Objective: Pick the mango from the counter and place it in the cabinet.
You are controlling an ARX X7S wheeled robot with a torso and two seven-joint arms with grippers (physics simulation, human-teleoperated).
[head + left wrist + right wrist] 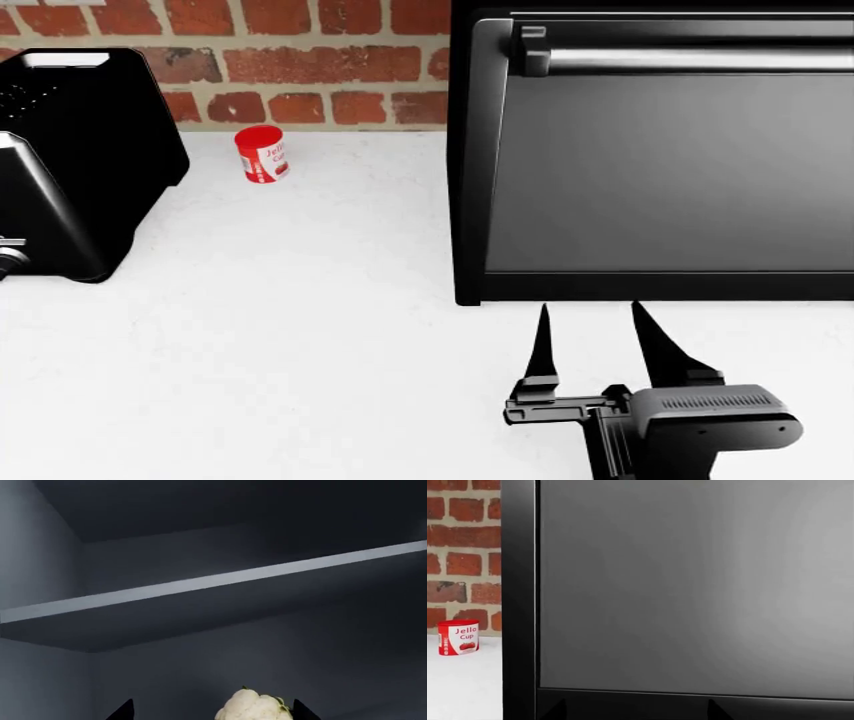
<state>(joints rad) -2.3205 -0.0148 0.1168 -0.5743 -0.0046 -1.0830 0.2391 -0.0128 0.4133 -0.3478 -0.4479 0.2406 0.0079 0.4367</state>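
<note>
Right gripper: two dark pointed fingers are seen spread apart with nothing between them, held low over the counter and aimed at the glass door of a black countertop oven, just short of its lower frame. In the right wrist view only the two fingertips are shown, against that door.

Left gripper: only its two dark fingertips are shown, set wide apart; a white cauliflower is seen between them, nearer one tip, and contact cannot be judged. Behind it a dark grey cabinet interior with one pale-edged shelf is shown.

Mango: not seen in any view.

Counter, further items: a red-and-white Jello cup is stood by the brick wall; a black appliance is placed at the left edge.
</note>
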